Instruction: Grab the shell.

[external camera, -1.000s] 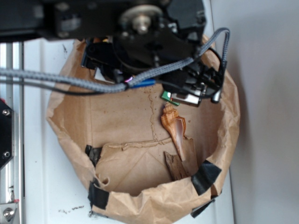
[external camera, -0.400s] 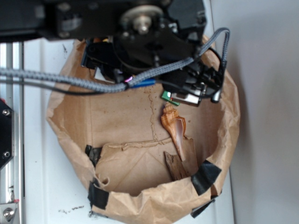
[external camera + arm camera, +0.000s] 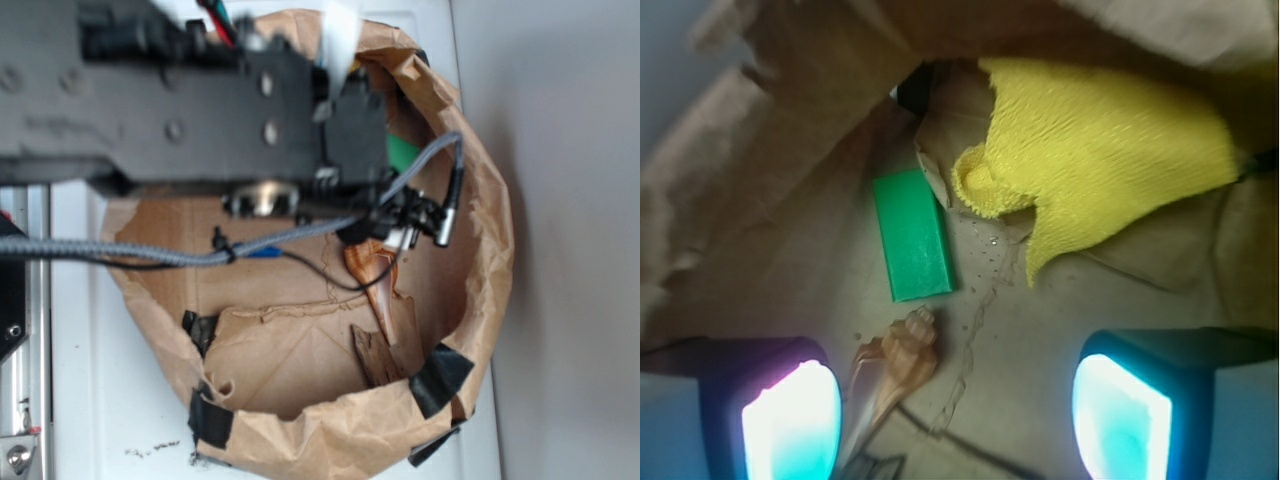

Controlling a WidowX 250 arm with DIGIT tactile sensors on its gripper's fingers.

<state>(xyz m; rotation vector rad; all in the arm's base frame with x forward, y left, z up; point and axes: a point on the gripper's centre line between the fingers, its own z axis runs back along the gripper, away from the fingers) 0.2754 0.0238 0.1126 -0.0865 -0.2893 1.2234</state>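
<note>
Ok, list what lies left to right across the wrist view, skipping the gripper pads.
green block → shell, just below and slightly overlapping the block's span, its knobbly end toward the block → yellow cloth, filling the upper right. All rest on the brown paper lining the container.

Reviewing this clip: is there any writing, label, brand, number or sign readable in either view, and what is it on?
None can be read in either view.
The green block, yellow cloth, shell and brown paper bag carry no print.
The arm's black housing shows only screws and cables; any marking there is too blurred to tell.
The pincer, open, has plain glowing pads.
</note>
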